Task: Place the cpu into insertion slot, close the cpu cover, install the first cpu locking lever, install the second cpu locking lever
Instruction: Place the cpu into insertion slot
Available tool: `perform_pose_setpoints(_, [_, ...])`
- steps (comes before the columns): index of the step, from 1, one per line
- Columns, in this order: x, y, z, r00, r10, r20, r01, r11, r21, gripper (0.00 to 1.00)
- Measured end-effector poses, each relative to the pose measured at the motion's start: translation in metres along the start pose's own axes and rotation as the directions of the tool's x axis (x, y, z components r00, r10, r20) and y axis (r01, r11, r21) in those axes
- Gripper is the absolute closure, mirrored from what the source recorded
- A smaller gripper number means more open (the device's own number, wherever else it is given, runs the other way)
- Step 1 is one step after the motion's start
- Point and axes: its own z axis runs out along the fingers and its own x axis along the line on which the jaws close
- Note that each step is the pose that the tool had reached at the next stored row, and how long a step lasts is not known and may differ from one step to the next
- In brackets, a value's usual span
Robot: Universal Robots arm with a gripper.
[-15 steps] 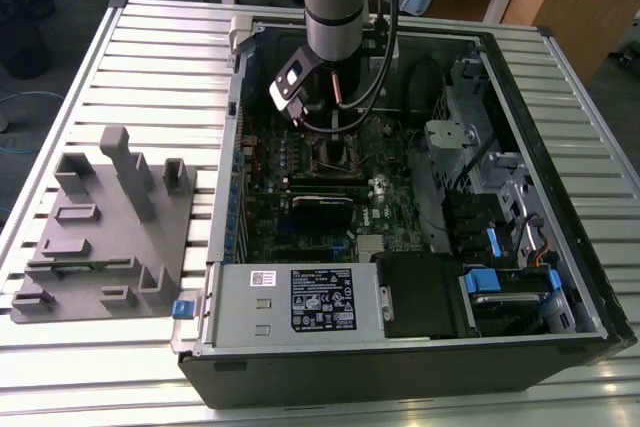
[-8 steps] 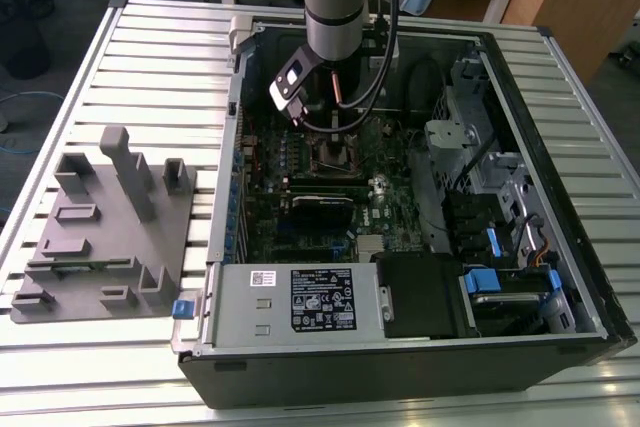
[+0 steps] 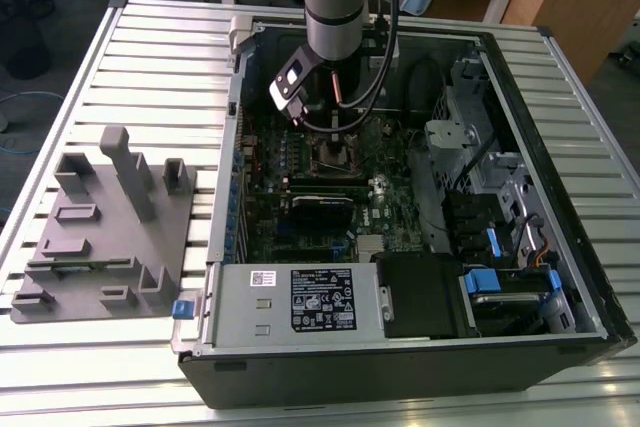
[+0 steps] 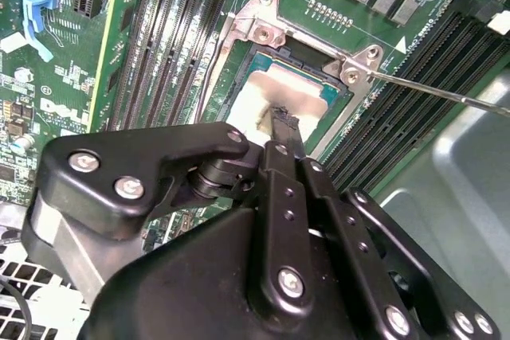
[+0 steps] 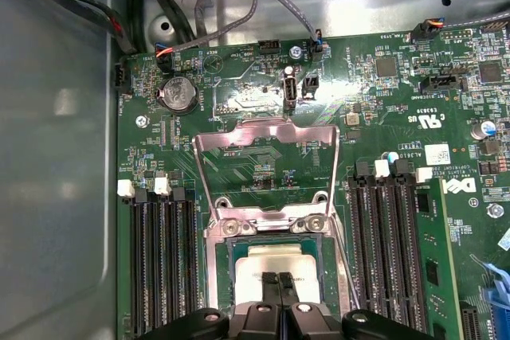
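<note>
The cpu (image 5: 275, 260) lies flat in the insertion slot (image 5: 227, 264) on the green board, its pale grey top showing. In the second wrist view the cpu (image 4: 279, 89) sits inside the dark socket frame. The cpu cover (image 5: 209, 173), a silver frame plate with a square window, stands swung up and open behind the socket. My gripper (image 5: 279, 280) hangs directly over the cpu with its two fingertips pressed together and nothing between them. A thin lever rod (image 4: 446, 95) sticks out raised from the socket's corner. In the exterior view my gripper (image 3: 335, 117) hovers just above the socket (image 3: 335, 155).
Long black memory slots (image 5: 394, 252) flank the socket on both sides. The open computer case (image 3: 400, 197) lies on a slatted table, with drive bays and cables (image 3: 500, 217) at the exterior view's right. A grey fixture block (image 3: 100, 237) stands at the exterior view's left.
</note>
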Motion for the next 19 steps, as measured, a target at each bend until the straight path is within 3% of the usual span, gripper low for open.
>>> perform_pose_setpoints(3, [0.0, 0.0006, 0.0003, 1.0, 0.001, 0.0026, -0.001, 0.9996, 0.0292, 0.89])
perform_pose_setpoints(4, [0.0, 0.0006, 0.0002, 1.0, 0.001, 0.003, -0.002, 0.9995, 0.0316, 0.89])
perform_pose_setpoints(19, [0.0017, 0.001, 0.0056, 1.0, 0.002, 0.0069, -0.002, 0.9993, 0.0373, 0.89])
